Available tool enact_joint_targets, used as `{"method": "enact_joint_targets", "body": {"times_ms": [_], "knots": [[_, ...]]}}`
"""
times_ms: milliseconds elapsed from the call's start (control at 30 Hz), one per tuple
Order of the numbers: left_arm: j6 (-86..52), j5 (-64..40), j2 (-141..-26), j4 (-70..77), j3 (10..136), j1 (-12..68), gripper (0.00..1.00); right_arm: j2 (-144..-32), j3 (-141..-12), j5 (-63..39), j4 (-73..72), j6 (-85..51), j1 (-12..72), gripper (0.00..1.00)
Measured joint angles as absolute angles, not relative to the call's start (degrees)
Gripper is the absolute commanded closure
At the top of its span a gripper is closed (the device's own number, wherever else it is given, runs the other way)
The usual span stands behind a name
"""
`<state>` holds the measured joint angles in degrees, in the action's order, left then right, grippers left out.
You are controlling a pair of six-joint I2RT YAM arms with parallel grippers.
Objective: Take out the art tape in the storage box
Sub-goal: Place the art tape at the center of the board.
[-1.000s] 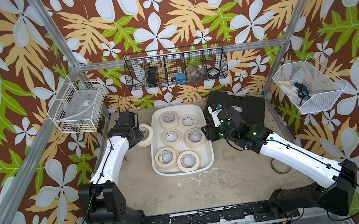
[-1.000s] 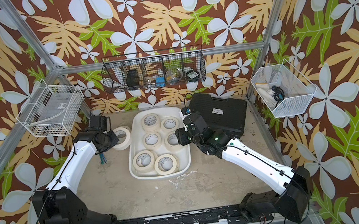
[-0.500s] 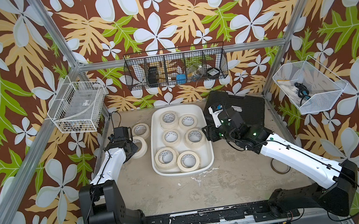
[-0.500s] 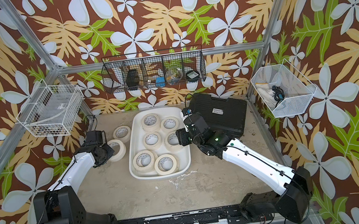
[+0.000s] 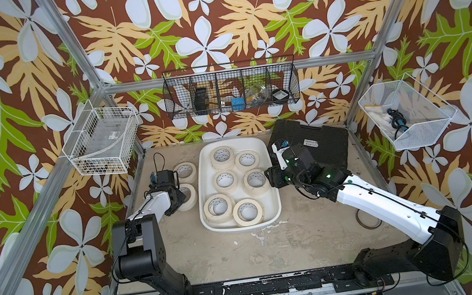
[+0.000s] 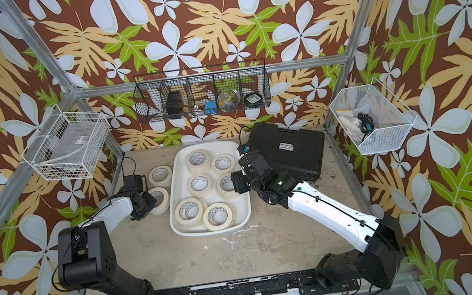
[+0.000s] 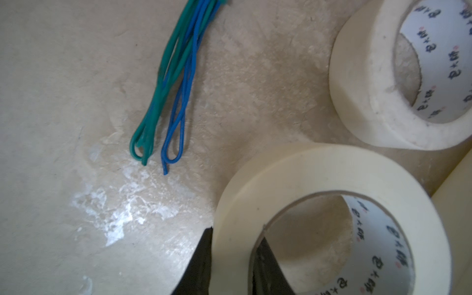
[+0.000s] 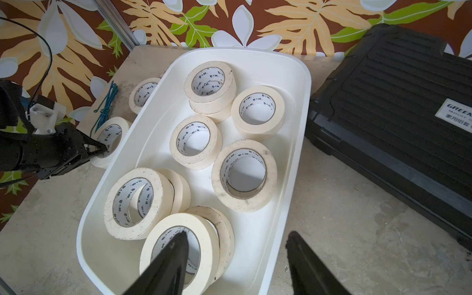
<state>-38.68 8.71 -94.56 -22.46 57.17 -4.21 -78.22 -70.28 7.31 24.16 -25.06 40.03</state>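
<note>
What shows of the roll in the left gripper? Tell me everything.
The roll is a wide cream ring of papery masking tape around a white core printed with dark characters. It sits level, hole up, outside the tub, near a second loose roll. The left gripper is shut on its wall, one finger inside the core, one outside. Whether it rests on the table or touches the tub is unclear.

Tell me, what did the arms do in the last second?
The left claw, shut on a masking tape roll, drew back toward the robot's base, bringing it alongside another loose roll outside the white storage box. The right claw, open at the box's rim, and the rolls inside stayed put.
</note>
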Motion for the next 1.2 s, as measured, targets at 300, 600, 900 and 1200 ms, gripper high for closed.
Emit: {"method": "enact_joint_targets", "body": {"times_ms": [300, 600, 900, 1200], "knots": [[-40.0, 10.9, -98.3, -22.5, 59.0, -3.7, 0.95, -78.6, -70.3, 7.4, 24.1, -25.0, 39.7, 0.36], [-40.1, 12.2, -102.5, -22.8, 62.7, -1.8, 0.88, -78.8, -70.1, 7.5, 24.2, -25.0, 39.7, 0.38], [-40.1, 13.5, -102.9, -24.8, 63.0, -1.3, 0.78, -77.4, -69.4, 7.4, 24.3, -25.0, 39.7, 0.39], [-38.8, 13.5, -103.5, -27.4, 64.9, -1.0, 0.64, -76.2, -68.6, 7.3, 25.5, -25.0, 39.4, 0.39]]}}
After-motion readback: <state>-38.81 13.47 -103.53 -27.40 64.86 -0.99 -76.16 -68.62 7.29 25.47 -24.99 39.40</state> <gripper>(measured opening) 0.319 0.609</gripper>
